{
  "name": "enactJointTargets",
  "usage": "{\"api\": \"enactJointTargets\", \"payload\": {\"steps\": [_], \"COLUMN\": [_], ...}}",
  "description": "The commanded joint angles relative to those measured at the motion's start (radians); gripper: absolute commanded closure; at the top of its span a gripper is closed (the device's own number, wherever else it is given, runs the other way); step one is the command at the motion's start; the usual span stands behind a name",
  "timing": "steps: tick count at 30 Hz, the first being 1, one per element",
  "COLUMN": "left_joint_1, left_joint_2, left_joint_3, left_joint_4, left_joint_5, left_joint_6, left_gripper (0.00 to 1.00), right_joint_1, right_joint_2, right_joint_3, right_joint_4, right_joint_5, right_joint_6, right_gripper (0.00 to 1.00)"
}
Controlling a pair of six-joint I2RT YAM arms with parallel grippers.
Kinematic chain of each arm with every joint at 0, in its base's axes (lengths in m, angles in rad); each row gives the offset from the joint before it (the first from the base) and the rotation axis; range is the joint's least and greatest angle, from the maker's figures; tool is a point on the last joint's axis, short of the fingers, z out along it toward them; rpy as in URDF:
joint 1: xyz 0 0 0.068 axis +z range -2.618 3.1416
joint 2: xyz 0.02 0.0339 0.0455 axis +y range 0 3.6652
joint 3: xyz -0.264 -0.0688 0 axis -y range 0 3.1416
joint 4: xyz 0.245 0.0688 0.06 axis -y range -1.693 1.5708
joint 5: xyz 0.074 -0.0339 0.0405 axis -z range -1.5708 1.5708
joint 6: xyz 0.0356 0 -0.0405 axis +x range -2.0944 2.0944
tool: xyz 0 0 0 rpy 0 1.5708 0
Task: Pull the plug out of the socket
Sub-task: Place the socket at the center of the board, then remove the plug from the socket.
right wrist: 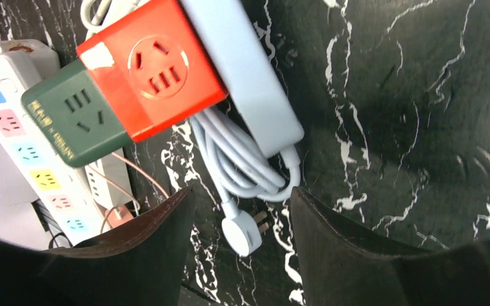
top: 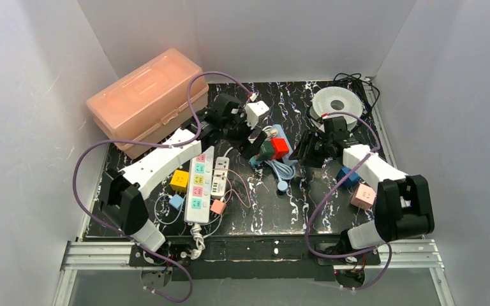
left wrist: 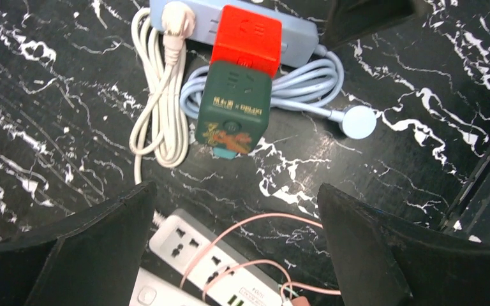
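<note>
Nearest, noted a white strip (top: 198,185) with coloured sockets lying on the black marbled surface (right wrist: 389,127). Farther in, saw the left hand (left wrist: 235,191) spread wide and empty, the right hand (right wrist: 241,191) parted, gripping nothing, either side of the green cube (left wrist: 233,111). Found that cube butted against the red cube (left wrist: 247,38), seated on the pale blue strip (right wrist: 242,70) mid-surface.

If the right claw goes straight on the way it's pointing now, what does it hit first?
Most likely the pale blue cord coiled beside the strip: its round plug lies right between the right claw's open fingers. Depth is unclear, so it might touch bare table first.
</note>
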Motion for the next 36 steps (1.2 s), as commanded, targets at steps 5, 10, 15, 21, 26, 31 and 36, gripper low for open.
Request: {"api": "enactJointTargets", "payload": {"steps": [5,10,15,21,26,31,36], "left_joint_1": [0.002,0.001,0.003,0.003,0.002,0.002,0.002], "left_joint_2": [0.032,-0.005,-0.022,-0.031,-0.044,-0.054,-0.041], "left_joint_3": [0.08,0.047,0.028,0.03,0.03,0.015,0.009], "left_joint_4": [-0.05,-0.044,-0.049,-0.05,-0.043,-0.045,-0.038], "left_joint_5": [0.096,0.114,0.124,0.117,0.115,0.123,0.143], "left_joint_6": [-0.007,0.017,0.015,0.016,0.023,0.035,0.04], "left_gripper": [0.02,0.02,0.02,0.02,0.02,0.02,0.02], "right_joint_1": [-0.017,-0.018,-0.016,0.005,0.019,0.064,0.108], "right_joint_2": [0.136,0.152,0.195,0.224,0.252,0.292,0.304], "right_joint_3": [0.063,0.077,0.088,0.072,0.066,0.063,0.021], "right_joint_4": [0.104,0.133,0.186,0.215,0.231,0.255,0.32], "right_joint_5": [-0.011,0.004,-0.038,-0.049,-0.048,-0.057,-0.052], "right_joint_6": [-0.069,-0.09,-0.092,-0.114,-0.12,-0.125,-0.098], "right_gripper": [0.37,0.38,0.46,0.5,0.49,0.47,0.5]}}
